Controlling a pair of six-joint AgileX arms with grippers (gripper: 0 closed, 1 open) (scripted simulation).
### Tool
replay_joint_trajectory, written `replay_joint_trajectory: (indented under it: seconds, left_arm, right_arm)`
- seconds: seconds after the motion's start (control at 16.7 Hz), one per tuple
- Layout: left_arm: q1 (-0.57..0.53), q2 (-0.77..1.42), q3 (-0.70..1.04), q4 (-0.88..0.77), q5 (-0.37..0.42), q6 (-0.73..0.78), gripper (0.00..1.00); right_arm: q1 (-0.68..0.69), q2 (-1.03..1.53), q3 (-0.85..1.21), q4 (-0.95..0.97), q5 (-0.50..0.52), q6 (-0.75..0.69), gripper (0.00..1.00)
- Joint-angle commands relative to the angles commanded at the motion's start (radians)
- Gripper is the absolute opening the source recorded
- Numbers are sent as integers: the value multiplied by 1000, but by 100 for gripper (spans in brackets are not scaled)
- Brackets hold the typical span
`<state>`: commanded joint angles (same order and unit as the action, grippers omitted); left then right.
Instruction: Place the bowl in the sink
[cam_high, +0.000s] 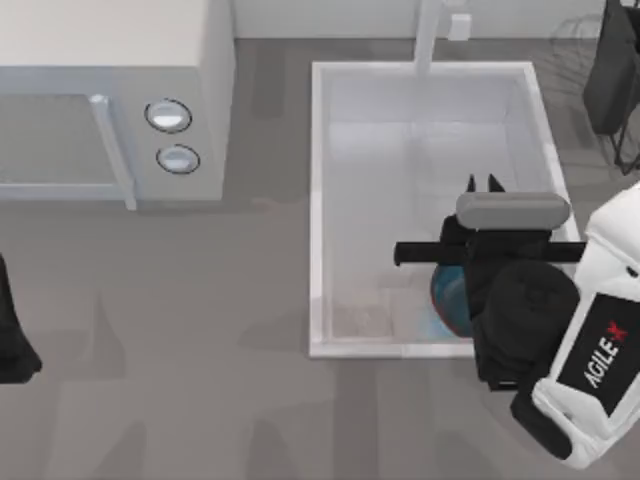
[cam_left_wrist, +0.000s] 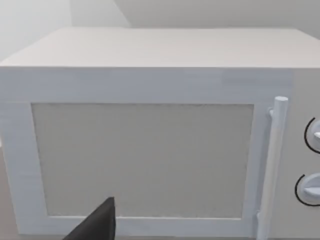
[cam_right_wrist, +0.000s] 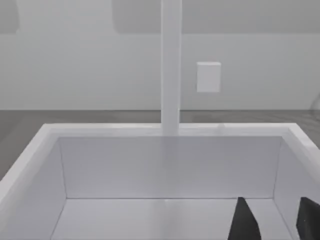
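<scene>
The right pincer (cam_high: 487, 185) hangs over the large rectangular white sink (cam_high: 318, 200) near its right wall, its two dark fingers (cam_right_wrist: 243, 222) apart with nothing between them. The round teal-blue bowl (cam_high: 450, 298) lies on the basin floor near the front right corner, partly under the arm. The left arm is parked at the grey worktop's (cam_high: 200, 350) left edge, facing the white microwave (cam_left_wrist: 150, 150); I cannot tell its pincer's state.

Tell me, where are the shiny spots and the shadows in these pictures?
In the top view, the sink floor gleams pale and glossy, and soft grey shadows lie on the table; the right pincer hangs over the basin with the bowl under the arm. In the left wrist view, the microwave looks flat and evenly lit. In the right wrist view, the faucet post stands bright against a grey wall.
</scene>
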<state>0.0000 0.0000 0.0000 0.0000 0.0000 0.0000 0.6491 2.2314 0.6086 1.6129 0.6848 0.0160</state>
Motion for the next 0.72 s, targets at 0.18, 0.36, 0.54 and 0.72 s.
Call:
replay_joint_trajectory:
  seconds: [0.18,0.36,0.54,0.72]
  left_arm:
    - [0,0,0,0,0,0,100]
    - [0,0,0,0,0,0,100]
    - [0,0,0,0,0,0,100]
    - [0,0,0,0,0,0,100]
  right_arm:
    - [0,0,0,0,0,0,75]
    - [0,0,0,0,0,0,98]
    - [0,0,0,0,0,0,100]
    - [0,0,0,0,0,0,100]
